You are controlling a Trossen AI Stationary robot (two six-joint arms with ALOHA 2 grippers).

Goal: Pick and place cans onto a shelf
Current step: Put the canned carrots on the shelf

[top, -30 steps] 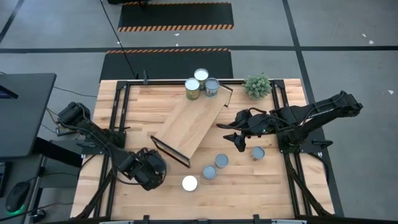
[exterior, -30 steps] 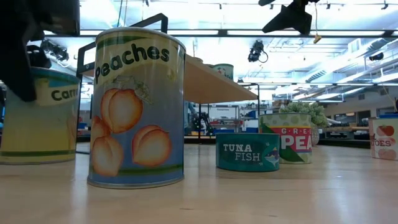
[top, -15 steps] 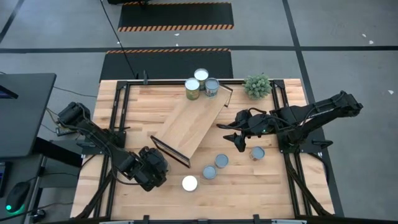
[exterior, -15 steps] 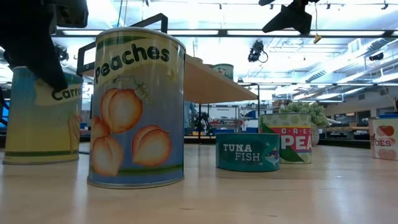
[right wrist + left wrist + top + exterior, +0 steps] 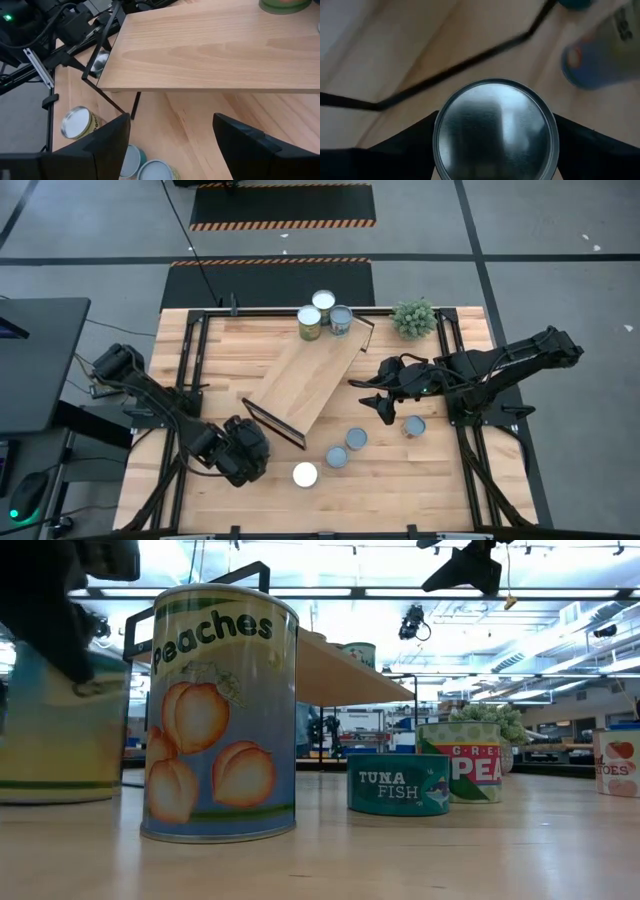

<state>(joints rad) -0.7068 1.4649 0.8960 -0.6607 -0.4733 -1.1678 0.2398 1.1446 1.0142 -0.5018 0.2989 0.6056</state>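
Note:
Near the table's near left corner my left gripper is shut on a can with a silvery top; in the low view that can stands at the far left. My right gripper hangs open and empty above the table, right of the slanted shelf. Three cans stand at the shelf's far end. On the table stand a white-topped can, two blue-grey ones and one more. My left gripper has the can between its two fingers, one on each opposite side of the wall just under the top rim. The fingers slant down from above. The can is upright, and its bottom appears to rest on the table.
A small green plant stands at the far right corner. The Peaches can is right beside the held can. Black frame rails run along the table's left and right sides. Bare wood lies between the shelf and the right arm.
In the low view my left gripper's dark finger has moved across the front of the can at the left. The can has shifted and turned a little on the table, and its label word no longer shows.

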